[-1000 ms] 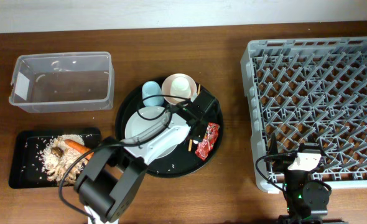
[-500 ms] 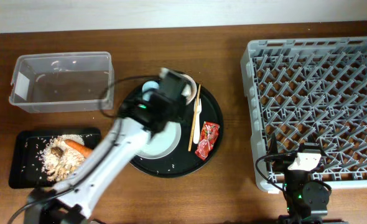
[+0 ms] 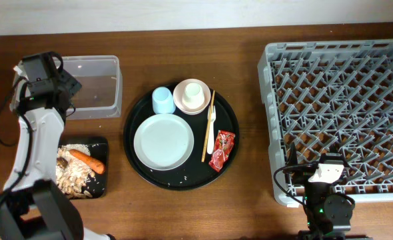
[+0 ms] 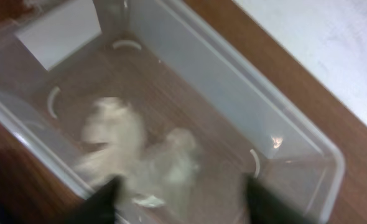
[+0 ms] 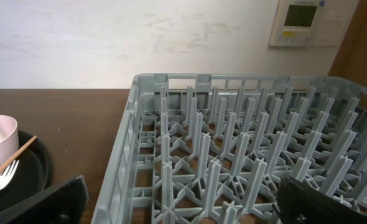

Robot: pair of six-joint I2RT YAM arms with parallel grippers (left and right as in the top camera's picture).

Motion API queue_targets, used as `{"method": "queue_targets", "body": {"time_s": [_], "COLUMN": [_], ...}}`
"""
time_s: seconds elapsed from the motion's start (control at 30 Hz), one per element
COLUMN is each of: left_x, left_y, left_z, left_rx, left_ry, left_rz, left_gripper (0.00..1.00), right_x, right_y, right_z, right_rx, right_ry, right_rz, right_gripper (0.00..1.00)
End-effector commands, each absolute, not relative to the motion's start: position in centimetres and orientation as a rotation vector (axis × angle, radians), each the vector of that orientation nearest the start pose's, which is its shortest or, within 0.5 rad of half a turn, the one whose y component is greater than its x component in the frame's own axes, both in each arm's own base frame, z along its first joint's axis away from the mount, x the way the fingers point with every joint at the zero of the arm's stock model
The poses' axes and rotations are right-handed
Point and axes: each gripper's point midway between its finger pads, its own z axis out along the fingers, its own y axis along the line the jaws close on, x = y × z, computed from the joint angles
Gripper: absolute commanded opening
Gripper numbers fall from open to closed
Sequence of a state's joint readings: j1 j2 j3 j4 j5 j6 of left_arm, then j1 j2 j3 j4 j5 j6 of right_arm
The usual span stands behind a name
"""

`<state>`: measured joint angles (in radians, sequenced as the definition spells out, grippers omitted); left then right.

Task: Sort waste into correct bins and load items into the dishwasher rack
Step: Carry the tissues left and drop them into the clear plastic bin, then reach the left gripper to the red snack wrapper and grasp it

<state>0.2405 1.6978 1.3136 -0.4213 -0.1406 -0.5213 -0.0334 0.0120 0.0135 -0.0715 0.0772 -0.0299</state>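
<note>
My left gripper (image 4: 180, 208) hovers open over the clear plastic tub (image 3: 93, 87). A crumpled white napkin (image 4: 140, 155), blurred, is falling into the tub below the fingers. The round black tray holds a pale grey plate (image 3: 163, 141), a light blue cup (image 3: 162, 100), a pink bowl (image 3: 192, 97) with a white cup in it, chopsticks (image 3: 208, 127), a white utensil (image 3: 211, 133) and a red wrapper (image 3: 222, 150). The shallow black tray (image 3: 102, 143) holds rice scraps (image 3: 73, 177), a carrot (image 3: 86, 159) and a brown lump (image 3: 63, 162). My right gripper (image 5: 183, 208) is open and empty at the dishwasher rack (image 3: 343, 113).
The round black tray (image 3: 231, 117) sits mid-table between the tub and the rack. My left arm (image 3: 33, 140) stretches over the left part of the shallow black tray. The right arm's base (image 3: 324, 203) stands at the rack's front edge. A wall runs behind the table.
My left arm swung from the round tray across to the clear tub. Its jaws went from shut to open, and the napkin is now falling into the tub. The right arm stayed put.
</note>
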Motion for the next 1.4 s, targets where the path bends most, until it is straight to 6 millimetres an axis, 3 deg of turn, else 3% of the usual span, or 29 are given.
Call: {"method": "queue_targets", "body": {"time_s": [0.0, 0.1, 0.17, 0.3, 0.37, 0.47, 0.57, 0.63, 0.7, 0.77, 0.87, 0.93, 1.03, 1.2, 1.37], "left_x": [46.1, 46.6, 47.0, 45.9, 44.9, 41.8, 38.3, 36.7, 34.9, 32.4, 28.9, 28.3, 28.3, 26.7, 25.7], "left_y": [12.7, 10.4, 8.6, 5.5, 1.5, -7.4, -15.5, -18.8, -22.2, -26.1, -29.7, -29.7, -28.2, -26.1, -25.7], "left_z": [16.1, 18.0, 20.9, 25.4, 27.4, 29.4, 28.0, 26.1, 23.6, 20.2, 14.9, 12.1, 9.1, 7.9, 6.7], "left_rx": [-0.924, -0.733, -0.562, -0.458, -0.267, 0.034, 0.317, 0.407, 0.511, 0.653, 0.818, 0.792, 0.680, 0.463, 0.259], "left_ry": [2.177, 2.207, 2.172, 2.107, 2.105, 2.122, 2.192, 2.259, 2.335, 2.424, 2.566, 2.665, 2.778, 2.935, 3.015], "left_rz": [-0.056, -0.171, -0.212, -0.263, -0.353, -0.556, -0.652, -0.642, -0.625, -0.649, -0.627, -0.520, -0.333, -0.248, -0.257], "left_gripper": [0.99, 0.99, 0.99, 0.99, 0.99, 0.99, 0.99, 0.99, 0.97, 0.80, 0.78, 0.78, 0.78, 0.78, 0.79], "right_x": [24.5, 24.5, 24.5, 24.5, 24.5, 24.5, 24.5, 24.5, 24.5, 24.5, 24.5, 24.5, 24.5, 24.5, 24.5], "right_y": [-2.3, -2.3, -2.3, -2.3, -2.3, -2.3, -2.3, -2.3, -2.3, -2.3, -2.3, -2.3, -2.3, -2.3, -2.3], "right_z": [15.7, 15.7, 15.7, 15.7, 15.7, 15.7, 15.7, 15.7, 15.7, 15.7, 15.7, 15.7, 15.7, 15.7, 15.7], "right_rx": [0.065, 0.065, 0.065, 0.065, 0.065, 0.065, 0.065, 0.065, 0.065, 0.065, 0.065, 0.065, 0.065, 0.065, 0.065], "right_ry": [1.646, 1.646, 1.646, 1.646, 1.646, 1.646, 1.646, 1.646, 1.646, 1.646, 1.646, 1.646, 1.646, 1.646, 1.646], "right_rz": [-0.120, -0.120, -0.120, -0.120, -0.120, -0.121, -0.120, -0.120, -0.120, -0.120, -0.120, -0.120, -0.120, -0.120, -0.120], "right_gripper": [0.99, 0.99, 0.99, 0.99, 0.99, 0.99, 0.99, 0.99, 0.98, 0.99, 0.99, 0.99, 0.99, 0.99, 0.99]}}
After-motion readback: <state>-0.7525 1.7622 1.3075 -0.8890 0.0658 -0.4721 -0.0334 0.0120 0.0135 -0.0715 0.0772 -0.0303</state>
